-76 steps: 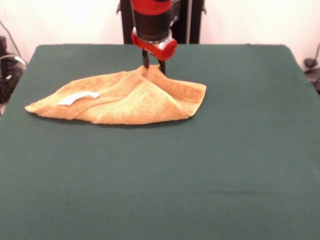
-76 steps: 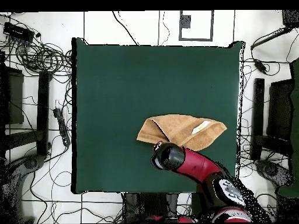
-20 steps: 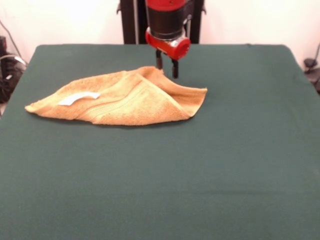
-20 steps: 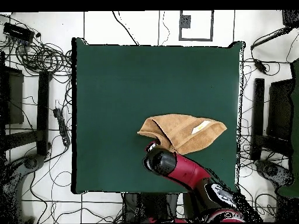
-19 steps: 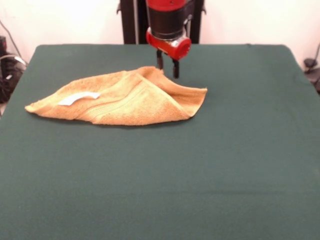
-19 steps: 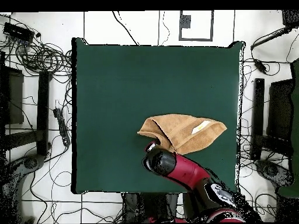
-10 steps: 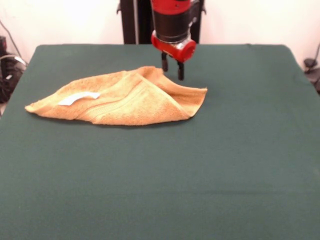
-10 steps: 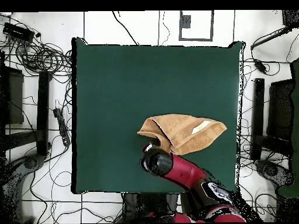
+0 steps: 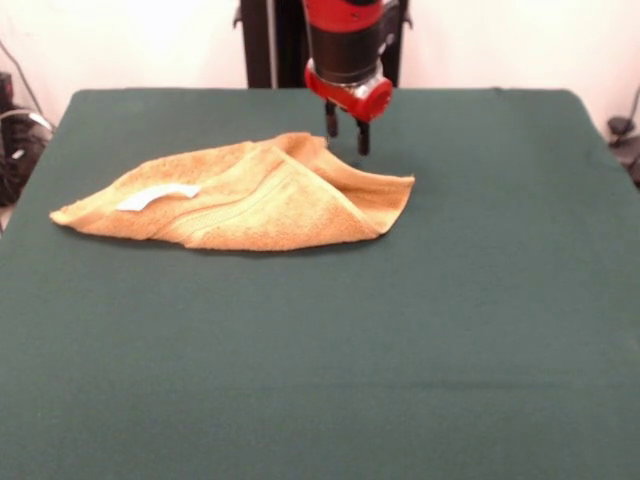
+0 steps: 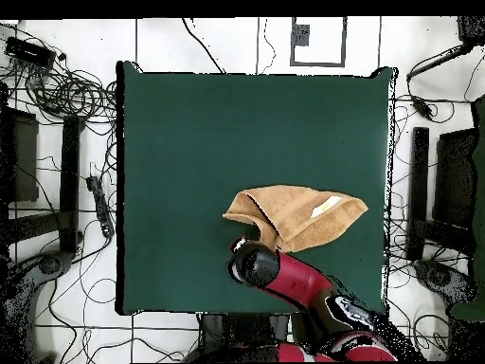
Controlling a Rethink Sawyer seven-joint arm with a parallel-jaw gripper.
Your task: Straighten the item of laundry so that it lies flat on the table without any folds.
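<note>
The item of laundry (image 9: 240, 197) is a golden-orange towel folded over itself into a rough triangle on the green table (image 9: 330, 340), with a white tag (image 9: 155, 196) showing near its left end. The overhead view shows the towel (image 10: 296, 214) toward the table's lower right. My gripper (image 9: 347, 136) hangs open just behind the towel's far fold, beside its peak, its two dark fingers a little above the cloth and holding nothing. In the overhead view the red arm (image 10: 284, 280) hides the fingers.
Wide stretches of green table (image 10: 208, 142) surround the towel in both views. Cables and dark stands (image 10: 66, 180) lie on the floor beyond the table's edges.
The gripper has moved away from the towel's raised fold, come down slightly and shifted right in the front view. The fold still stands in much the same peak; the towel lies much as before.
</note>
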